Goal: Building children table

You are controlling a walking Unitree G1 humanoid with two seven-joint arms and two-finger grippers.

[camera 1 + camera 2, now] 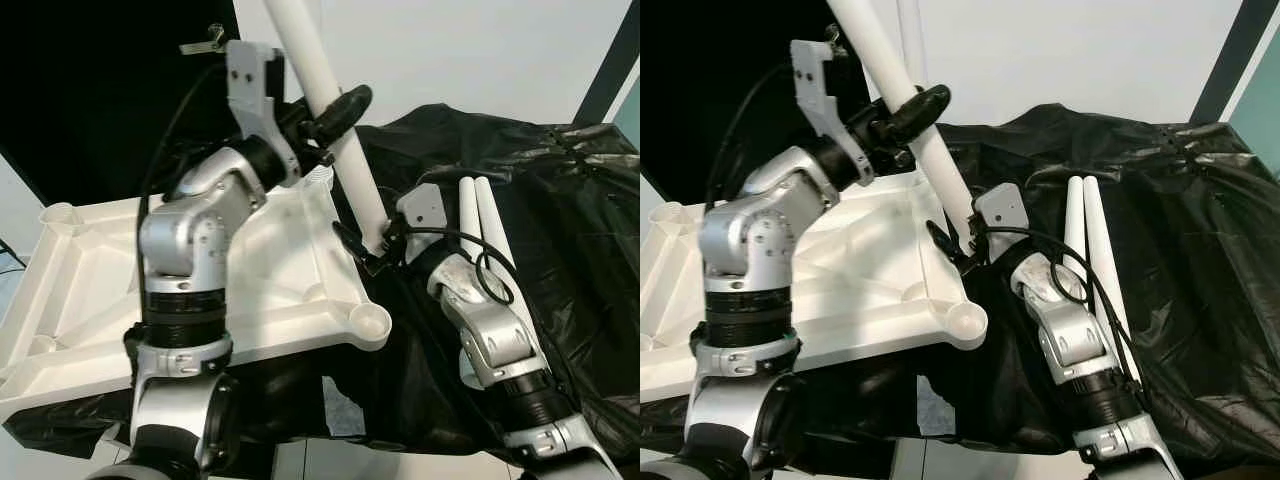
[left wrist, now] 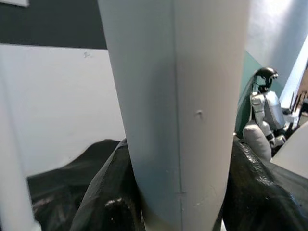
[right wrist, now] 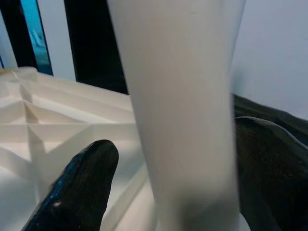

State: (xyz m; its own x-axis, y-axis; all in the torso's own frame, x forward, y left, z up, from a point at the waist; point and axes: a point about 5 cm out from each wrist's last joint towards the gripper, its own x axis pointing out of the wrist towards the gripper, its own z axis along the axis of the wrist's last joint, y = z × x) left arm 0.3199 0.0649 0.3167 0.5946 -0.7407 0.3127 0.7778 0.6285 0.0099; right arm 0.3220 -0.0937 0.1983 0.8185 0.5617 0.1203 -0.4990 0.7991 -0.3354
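tabletop [image 1: 270, 270]: upturned, left | held leg [image 1: 335, 130]: at its far right corner | two spare legs [image 1: 478, 225]: on sheet [image 1: 580, 230], right

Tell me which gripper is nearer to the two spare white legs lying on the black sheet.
Right. The right gripper is open around the raised leg low down, just beside the spare legs. The left gripper grips that leg higher up, farther away.

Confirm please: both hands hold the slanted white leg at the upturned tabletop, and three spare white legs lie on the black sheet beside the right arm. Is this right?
Not quite. Only two spare white legs lie on the black sheet, as the left eye view shows. And only the left hand holds the slanted white leg at the upturned tabletop.
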